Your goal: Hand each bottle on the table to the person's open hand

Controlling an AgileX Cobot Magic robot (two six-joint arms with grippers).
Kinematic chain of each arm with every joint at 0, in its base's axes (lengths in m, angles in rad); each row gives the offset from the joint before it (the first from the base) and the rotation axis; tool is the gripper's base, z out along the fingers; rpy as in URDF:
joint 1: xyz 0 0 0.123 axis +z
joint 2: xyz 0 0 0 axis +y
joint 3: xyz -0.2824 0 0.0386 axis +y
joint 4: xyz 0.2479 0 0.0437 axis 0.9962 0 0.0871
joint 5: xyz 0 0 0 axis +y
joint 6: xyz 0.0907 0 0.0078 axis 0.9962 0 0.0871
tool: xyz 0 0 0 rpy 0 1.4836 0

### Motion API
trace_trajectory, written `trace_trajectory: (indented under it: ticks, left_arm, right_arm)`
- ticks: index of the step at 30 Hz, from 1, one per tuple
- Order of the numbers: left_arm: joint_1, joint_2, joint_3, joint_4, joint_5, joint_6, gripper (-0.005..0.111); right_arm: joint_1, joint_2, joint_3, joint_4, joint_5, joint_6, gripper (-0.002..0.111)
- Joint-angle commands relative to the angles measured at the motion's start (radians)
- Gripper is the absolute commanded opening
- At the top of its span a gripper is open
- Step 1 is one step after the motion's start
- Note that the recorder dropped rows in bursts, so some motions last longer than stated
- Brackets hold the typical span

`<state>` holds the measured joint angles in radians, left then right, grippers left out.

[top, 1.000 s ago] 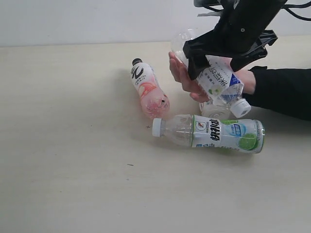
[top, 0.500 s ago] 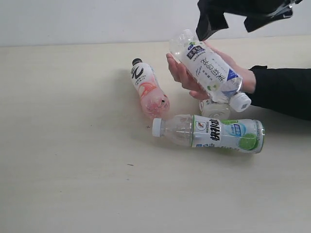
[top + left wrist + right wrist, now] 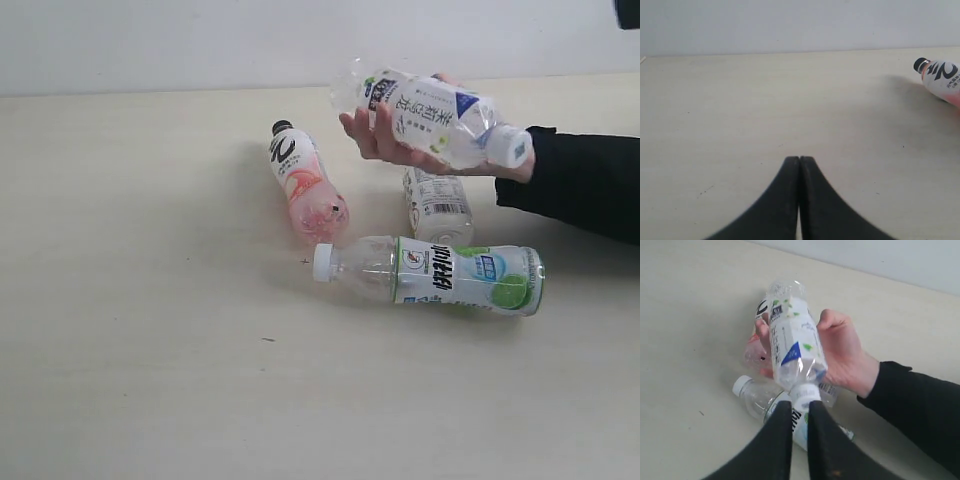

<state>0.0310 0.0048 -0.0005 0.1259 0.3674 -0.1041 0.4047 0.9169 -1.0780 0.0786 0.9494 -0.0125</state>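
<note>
A person's hand (image 3: 375, 140) holds the leafy-label bottle (image 3: 430, 108) above the table (image 3: 150, 350). The pink-and-white bottle (image 3: 305, 190), the lime-label bottle (image 3: 440, 273) and the small white-label bottle (image 3: 438, 205) lie on their sides around it. My right gripper (image 3: 801, 407) is drawn back from the held bottle (image 3: 792, 345). Its jaws stand a narrow gap apart with nothing between them, and the white cap shows just past the tips. My left gripper (image 3: 800, 159) is shut and empty over bare table, far from the pink bottle (image 3: 942, 80).
The person's black sleeve (image 3: 585, 190) reaches in from the right edge. A black bit of my right arm (image 3: 630, 12) shows at the top right corner. A pale wall runs behind the table. Bare tabletop spreads left of and in front of the bottles.
My right gripper let go of the leafy-label bottle and pulled up and away to the right. The hand now holds that bottle alone, lifted and turned flatter, uncovering the small white-label bottle.
</note>
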Motion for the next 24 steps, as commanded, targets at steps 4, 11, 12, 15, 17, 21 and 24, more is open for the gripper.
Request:
trace_trajectory:
  ticks: [4,11,12,15,17,21,24]
  left_arm:
    - [-0.004,-0.005,0.001,0.0,-0.006,-0.004,0.003]
    - [-0.004,-0.005,0.001,0.0,-0.006,-0.004,0.003]
    - [-0.004,-0.005,0.001,0.0,-0.006,-0.004,0.003]
    - [-0.004,-0.005,0.001,0.0,-0.006,-0.004,0.003]
    - [-0.004,-0.005,0.001,0.0,-0.006,-0.004,0.003]
    - [-0.004,-0.005,0.001,0.0,-0.006,-0.004,0.003]
    - [-0.004,-0.005,0.001,0.0,-0.006,-0.004,0.003]
  right_arm:
    - [-0.003,-0.302,0.24,-0.005,-0.091,0.018,0.0]
    - [0.003,-0.53,0.532,-0.009,-0.194,0.012,0.0]
    - [0.006,-0.549,0.565,-0.014,-0.208,0.012,0.0]
    - [0.014,-0.629,0.632,-0.005,-0.295,0.023,0.0]
    - [0.014,-0.673,0.632,-0.016,-0.301,0.019,0.0]
    - [0.014,-0.745,0.632,-0.016,-0.284,0.012,0.0]
    - [0.014,-0.801,0.632,-0.016,-0.284,0.012,0.0]
